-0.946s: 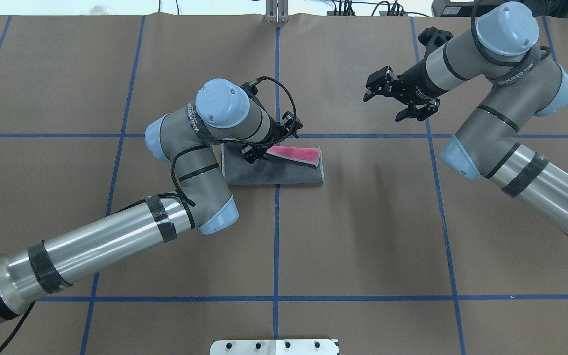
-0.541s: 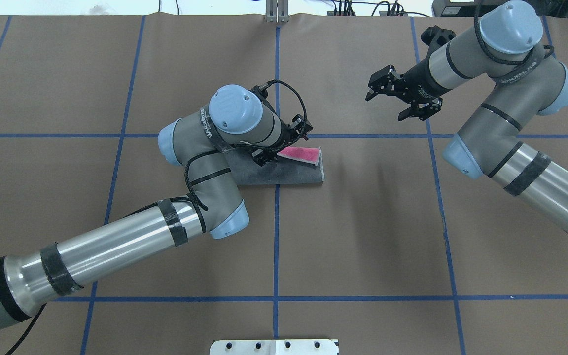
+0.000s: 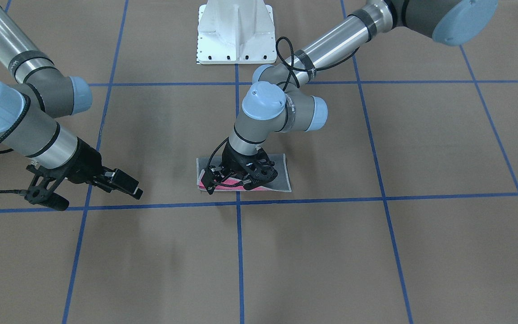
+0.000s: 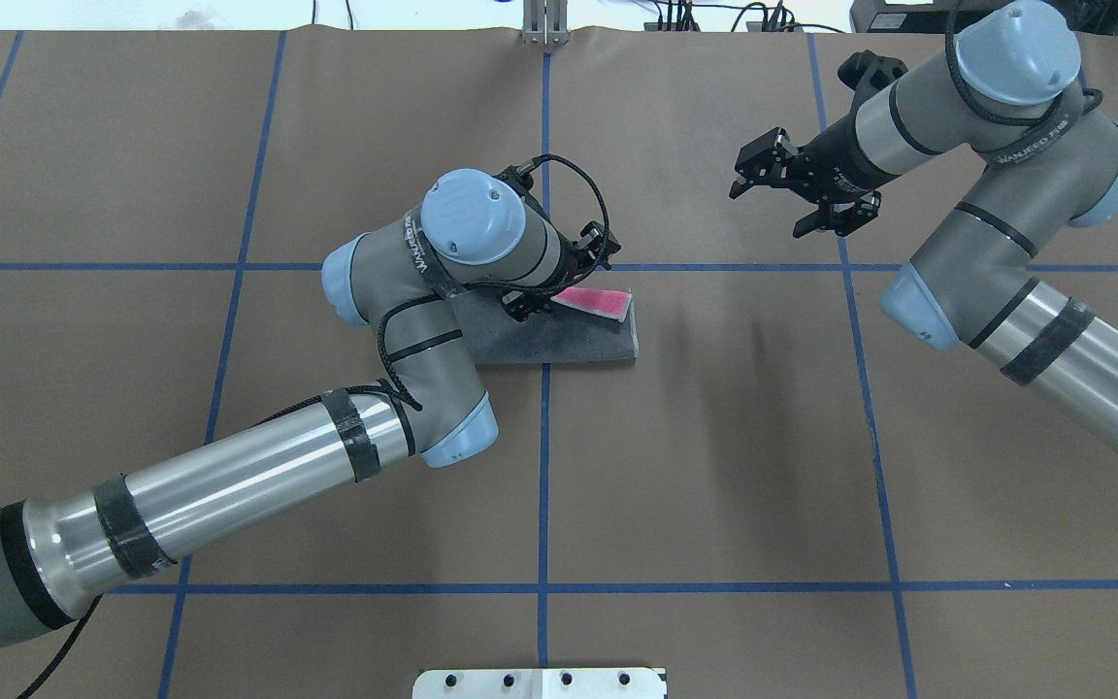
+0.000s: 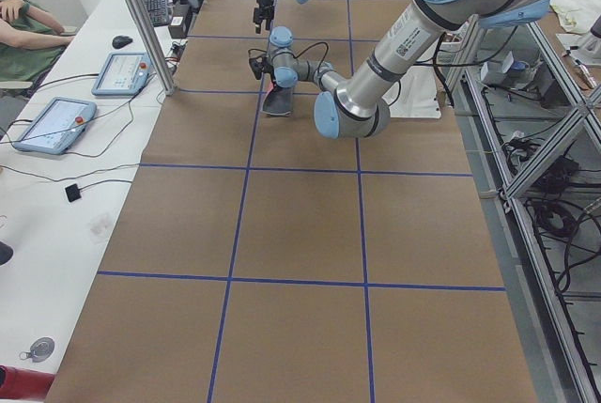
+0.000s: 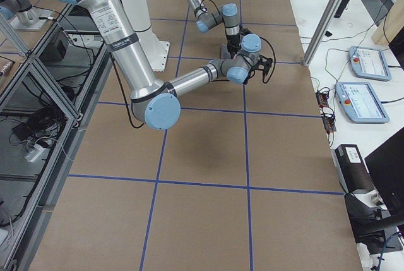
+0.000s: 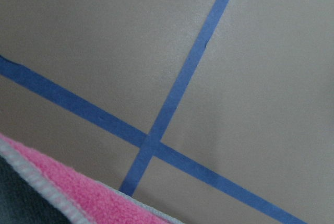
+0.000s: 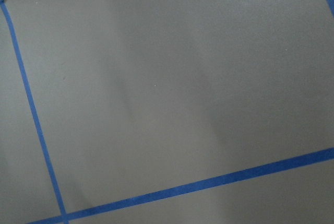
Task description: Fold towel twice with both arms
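Two arms reach over a table [image 4: 714, 437] covered in brown paper and marked into squares with blue tape lines [image 4: 544, 485]. The left arm [image 4: 229, 485] bends in from the robot's left, its wrist turned down over the towel [image 4: 569, 342].

The towel lies folded into a long, narrow strip with its dark grey face up. It straddles the centre tape line and sits just on the robot's side of the cross line. Along its far edge, a sliver of the pink face [image 4: 600, 303] with its pale stitched border shows past the grey layer.

The left gripper [image 3: 236, 182] is down on the towel, its black fingers against the cloth beside the pink sliver. The wrist and cable hide the fingertips, but the gripper is open, not clenched on a layer. The left wrist view shows a corner of pink terry with its pale border and some grey beneath, and beyond that a crossing of two tape lines.

The right arm [image 4: 1054, 340] comes in from the robot's right. The right gripper [image 4: 765, 212] hangs above the paper with its fingers spread wide and nothing between them, well apart from the towel and beyond the cross line. The right wrist view shows only paper and tape.

A white pedestal base [image 3: 236, 31] stands at the robot's edge of the table.
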Robot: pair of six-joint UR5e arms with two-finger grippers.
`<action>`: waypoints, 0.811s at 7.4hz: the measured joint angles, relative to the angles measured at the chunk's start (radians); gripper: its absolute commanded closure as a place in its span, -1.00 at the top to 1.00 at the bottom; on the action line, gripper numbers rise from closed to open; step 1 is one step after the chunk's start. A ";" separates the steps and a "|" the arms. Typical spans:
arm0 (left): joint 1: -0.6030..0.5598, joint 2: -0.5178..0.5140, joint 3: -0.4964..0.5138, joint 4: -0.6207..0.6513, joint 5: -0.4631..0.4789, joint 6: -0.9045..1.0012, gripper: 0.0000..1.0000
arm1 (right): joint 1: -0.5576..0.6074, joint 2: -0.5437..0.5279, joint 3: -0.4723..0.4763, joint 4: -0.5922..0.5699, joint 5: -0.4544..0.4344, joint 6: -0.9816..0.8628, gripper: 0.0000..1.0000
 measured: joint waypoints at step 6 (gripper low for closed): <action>0.002 -0.056 0.114 -0.148 0.040 0.004 1.00 | 0.019 -0.002 0.003 0.001 0.029 -0.004 0.98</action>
